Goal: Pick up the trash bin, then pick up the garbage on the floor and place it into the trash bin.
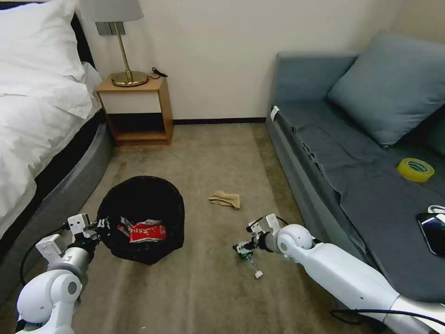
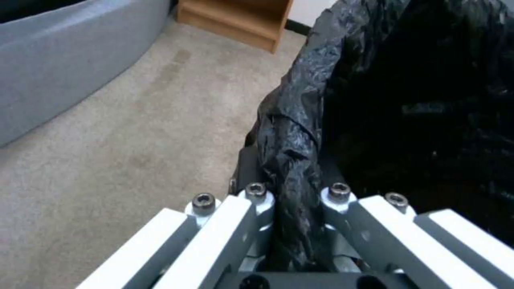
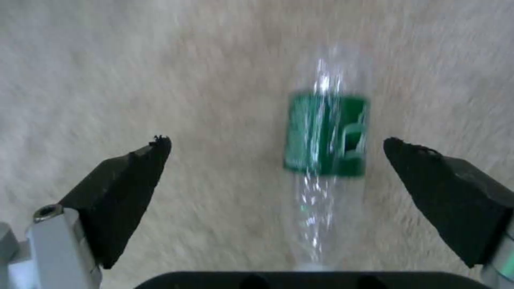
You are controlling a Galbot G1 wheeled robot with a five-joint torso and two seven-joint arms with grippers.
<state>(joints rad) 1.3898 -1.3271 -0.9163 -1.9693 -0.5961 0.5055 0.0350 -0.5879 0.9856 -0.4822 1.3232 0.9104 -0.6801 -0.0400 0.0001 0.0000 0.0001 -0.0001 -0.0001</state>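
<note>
The trash bin (image 1: 141, 218), lined with a crinkly black bag, is on the carpet at my front left. My left gripper (image 1: 103, 226) is shut on its near rim; the left wrist view shows the bag fold (image 2: 294, 180) pinched between the fingers. A red-and-white wrapper (image 1: 147, 232) lies inside the bin. My right gripper (image 1: 243, 248) is low over the carpet, open, its fingertips (image 3: 144, 160) straddling a clear bottle with a green label (image 3: 327, 136). The bottle's white cap (image 1: 258, 274) points towards me. Crumpled tan paper (image 1: 225, 199) lies on the floor farther ahead.
A bed (image 1: 41, 139) runs along the left. A wooden nightstand (image 1: 136, 111) with a lamp stands at the back wall. The grey sofa (image 1: 352, 185) on the right holds a yellow tape roll (image 1: 416, 169) and a phone (image 1: 433, 232). Open carpet lies between them.
</note>
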